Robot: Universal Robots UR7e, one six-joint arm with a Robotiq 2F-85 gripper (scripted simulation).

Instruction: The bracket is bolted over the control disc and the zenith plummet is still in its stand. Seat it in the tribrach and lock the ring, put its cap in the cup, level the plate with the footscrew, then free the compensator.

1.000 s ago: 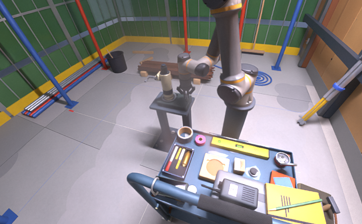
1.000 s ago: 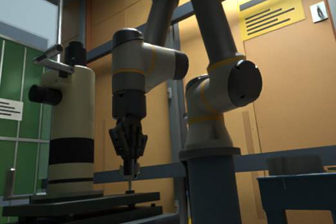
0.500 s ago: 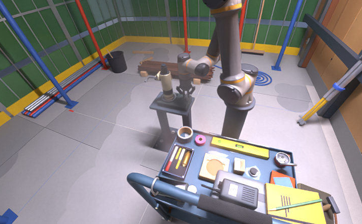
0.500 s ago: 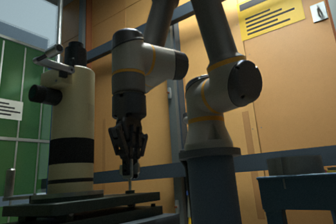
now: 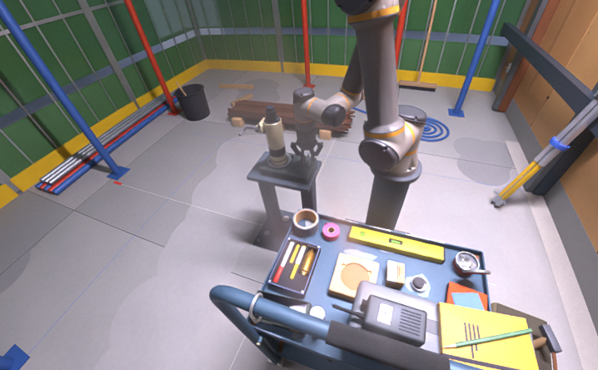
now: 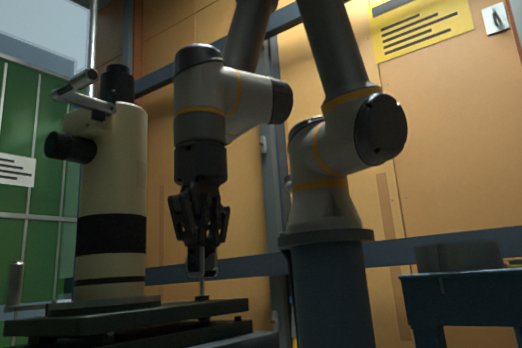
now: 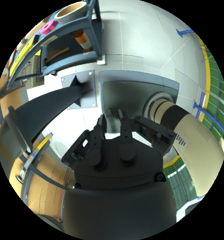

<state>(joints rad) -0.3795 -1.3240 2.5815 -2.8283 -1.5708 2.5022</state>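
Note:
The zenith plummet (image 5: 273, 137), a cream cylinder with black bands and a side eyepiece, stands upright on the dark plate (image 5: 285, 171) of the pedestal. Its black cap (image 6: 117, 82) sits on top, beside a grey lever (image 6: 80, 92). My gripper (image 6: 202, 270) points straight down just right of the plummet, above a thin pin (image 6: 202, 291) rising from the plate. It is open and holds nothing. In the wrist camera my fingers (image 7: 113, 121) stand either side of a small grey knob (image 7: 112, 118) on the plate, with the plummet (image 7: 180, 126) to the right.
Behind the pedestal lie a stack of timber (image 5: 287, 115) and a black bucket (image 5: 192, 101). In front stands a blue cart (image 5: 375, 280) carrying a tape roll (image 5: 305, 222), a yellow level (image 5: 395, 243), a radio and notepads. My arm's base column (image 5: 386, 193) rises right of the pedestal.

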